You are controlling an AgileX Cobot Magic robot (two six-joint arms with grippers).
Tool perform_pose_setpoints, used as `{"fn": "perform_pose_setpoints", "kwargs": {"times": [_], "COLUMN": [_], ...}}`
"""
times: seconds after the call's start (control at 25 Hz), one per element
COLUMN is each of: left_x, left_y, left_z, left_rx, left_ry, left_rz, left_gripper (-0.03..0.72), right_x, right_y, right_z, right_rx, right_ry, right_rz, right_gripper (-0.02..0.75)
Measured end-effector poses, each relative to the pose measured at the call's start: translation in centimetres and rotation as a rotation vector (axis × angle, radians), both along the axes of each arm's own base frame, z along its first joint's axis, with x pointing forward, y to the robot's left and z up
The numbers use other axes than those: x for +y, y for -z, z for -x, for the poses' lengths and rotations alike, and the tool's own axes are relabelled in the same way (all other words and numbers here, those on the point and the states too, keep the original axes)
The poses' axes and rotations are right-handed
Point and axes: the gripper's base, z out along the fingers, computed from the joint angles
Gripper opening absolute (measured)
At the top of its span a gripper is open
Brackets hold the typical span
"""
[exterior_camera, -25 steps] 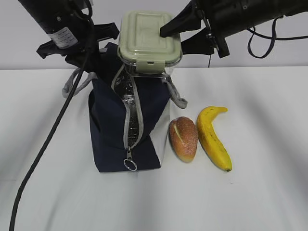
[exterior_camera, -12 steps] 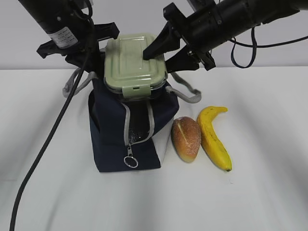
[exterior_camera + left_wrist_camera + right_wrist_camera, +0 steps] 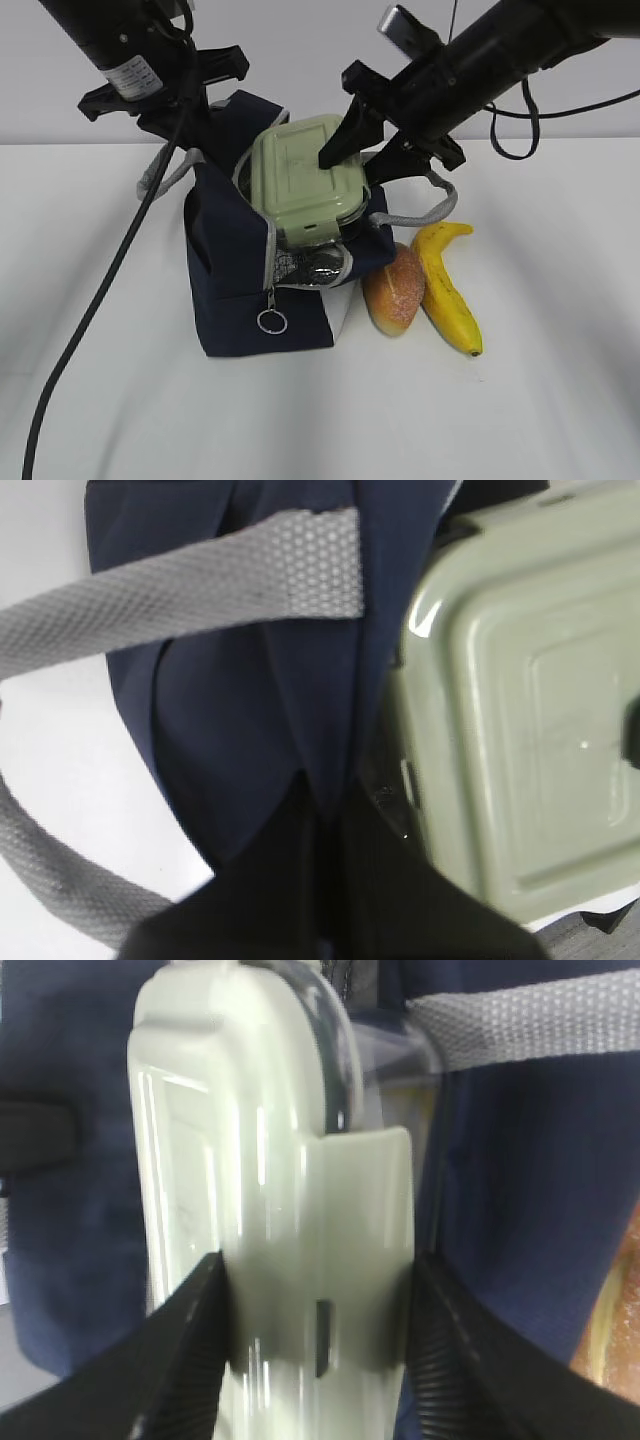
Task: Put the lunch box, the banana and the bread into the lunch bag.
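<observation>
We see the right gripper [image 3: 315,1360] pinching the glossy sage-lidded lunch box [image 3: 305,178], tilted half inside the navy fabric lunch bag [image 3: 240,290]. Our left gripper [image 3: 320,900] clamps the bag's back edge. The crusty bread [image 3: 393,292] and smooth banana [image 3: 446,290] lie touching just right of the bag.

White table [image 3: 560,380], lunch bag [image 3: 235,290], bread [image 3: 395,293], banana [image 3: 447,290]

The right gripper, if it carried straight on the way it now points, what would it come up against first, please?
The right gripper is shut on the lunch box and points down and left into the open lunch bag. Going straight on would likely press the box against the bag's inside; depth is unclear.
</observation>
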Motion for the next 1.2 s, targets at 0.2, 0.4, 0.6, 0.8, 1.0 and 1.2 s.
{"fn": "perform_pose_setpoints", "kwargs": {"times": [0.2, 0.4, 0.6, 0.8, 1.0, 1.2], "left_x": [0.0, 0.0, 0.0, 0.0, 0.0, 0.0], "left_y": [0.0, 0.0, 0.0, 0.0, 0.0, 0.0], "left_z": [0.0, 0.0, 0.0, 0.0, 0.0, 0.0], "left_rx": [-0.001, -0.002, -0.002, -0.004, -0.007, -0.007], "left_ry": [0.002, 0.002, 0.002, 0.001, 0.002, 0.003], "left_rz": [-0.001, -0.001, 0.0, -0.001, 0.0, 0.0], "left_gripper": [0.0, 0.0, 0.0, -0.001, -0.001, -0.001], "right_x": [1.8, 3.2, 4.4, 5.1, 5.4, 5.6], "right_y": [2.7, 3.6, 3.4, 3.8, 6.8, 8.0], "right_z": [-0.2, -0.5, -1.0, -1.8, -2.4, -2.6], "right_rx": [0.056, 0.065, 0.022, 0.015, 0.082, 0.102], "right_ry": [-0.031, -0.039, -0.02, -0.014, -0.003, 0.005], "right_rz": [0.016, 0.001, -0.013, -0.03, -0.035, -0.041], "right_gripper": [0.377, 0.377, 0.377, 0.377, 0.377, 0.377]}}
